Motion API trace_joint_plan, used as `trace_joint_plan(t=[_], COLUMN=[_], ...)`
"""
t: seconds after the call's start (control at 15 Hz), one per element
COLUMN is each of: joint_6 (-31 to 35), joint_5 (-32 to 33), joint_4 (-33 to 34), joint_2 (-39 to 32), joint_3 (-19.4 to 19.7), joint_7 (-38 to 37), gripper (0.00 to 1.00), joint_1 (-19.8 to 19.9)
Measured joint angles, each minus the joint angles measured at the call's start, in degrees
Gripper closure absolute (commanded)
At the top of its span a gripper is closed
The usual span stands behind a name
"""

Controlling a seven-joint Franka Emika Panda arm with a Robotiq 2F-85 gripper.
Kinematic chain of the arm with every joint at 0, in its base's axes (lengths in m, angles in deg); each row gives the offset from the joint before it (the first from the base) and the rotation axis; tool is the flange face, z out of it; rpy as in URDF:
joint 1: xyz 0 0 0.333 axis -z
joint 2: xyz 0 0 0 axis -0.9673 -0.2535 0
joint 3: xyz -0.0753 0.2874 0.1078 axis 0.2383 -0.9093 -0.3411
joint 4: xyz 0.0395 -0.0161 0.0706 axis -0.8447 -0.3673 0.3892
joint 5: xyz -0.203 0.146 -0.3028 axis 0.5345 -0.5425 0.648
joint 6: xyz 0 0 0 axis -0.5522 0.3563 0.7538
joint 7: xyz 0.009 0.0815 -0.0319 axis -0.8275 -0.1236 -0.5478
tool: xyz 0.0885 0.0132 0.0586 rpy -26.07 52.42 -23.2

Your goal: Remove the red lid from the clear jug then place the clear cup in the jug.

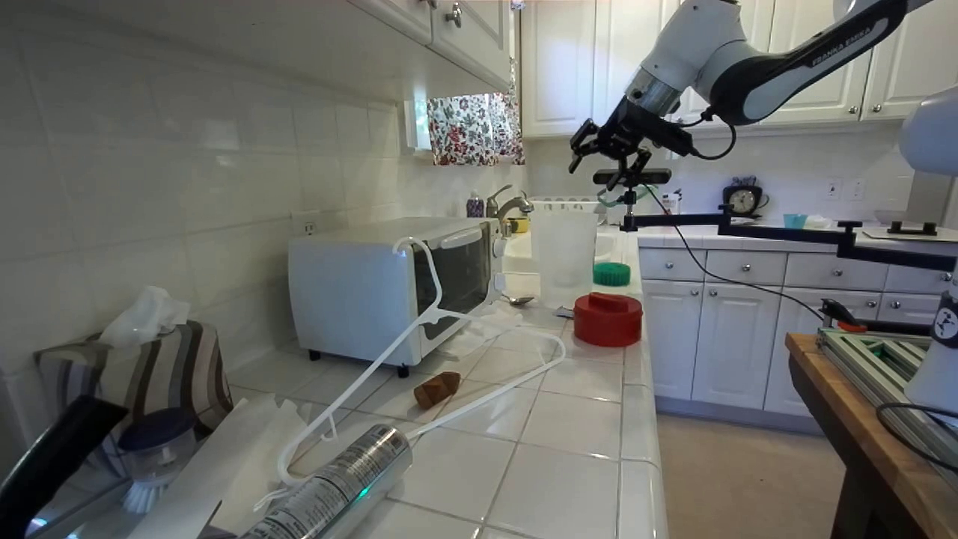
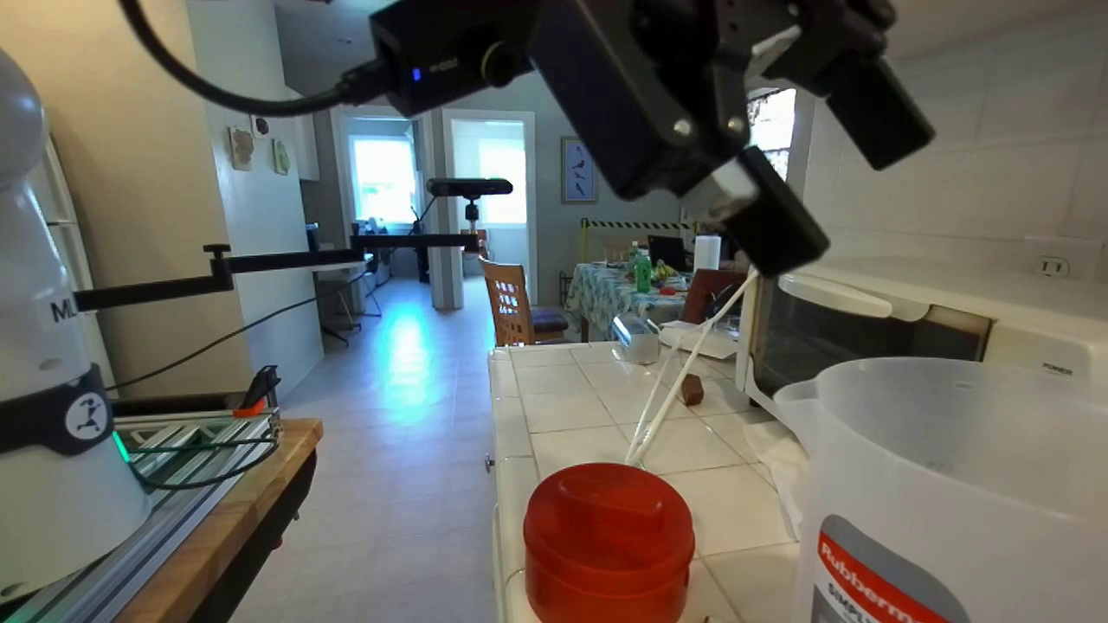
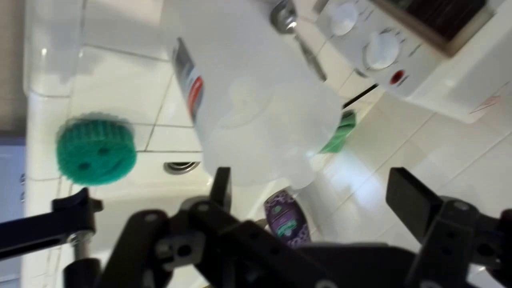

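The red lid [image 1: 608,320] lies on the white tiled counter near its edge, apart from the jug; it also shows in an exterior view [image 2: 609,541]. The clear jug [image 1: 563,258] stands upright beside it, with its open top visible in an exterior view [image 2: 952,493]. In the wrist view the jug [image 3: 256,100] fills the upper middle. No separate clear cup can be made out. My gripper [image 1: 594,177] is open and empty, above the level of the jug's rim; its spread fingers also show in an exterior view [image 2: 844,203] and in the wrist view [image 3: 310,188].
A white microwave [image 1: 359,284] stands beside the jug against the wall. A green round scrubber [image 3: 96,152], a spoon [image 3: 285,18] and a purple bottle [image 3: 287,218] are near the jug. A white hanger [image 1: 430,316] and a spray can [image 1: 337,483] lie on the counter. A black camera arm [image 1: 677,219] reaches close below the gripper.
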State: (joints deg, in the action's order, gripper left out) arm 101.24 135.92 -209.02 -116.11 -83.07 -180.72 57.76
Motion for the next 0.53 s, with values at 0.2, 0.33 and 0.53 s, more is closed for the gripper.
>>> trace_joint_plan(t=[0.2,0.33,0.53], joint_6=[1.78,1.81,0.61], joint_5=[-9.50,-17.14,-28.77], joint_4=[0.14,0.61,1.73], joint_2=[-1.64,-2.84,-4.82], joint_3=[-2.60,-4.33,-5.75], joint_7=[7.28,13.70,24.77], gripper=[0.00,0.00,0.00], joint_1=[-3.92,-6.35,-9.29])
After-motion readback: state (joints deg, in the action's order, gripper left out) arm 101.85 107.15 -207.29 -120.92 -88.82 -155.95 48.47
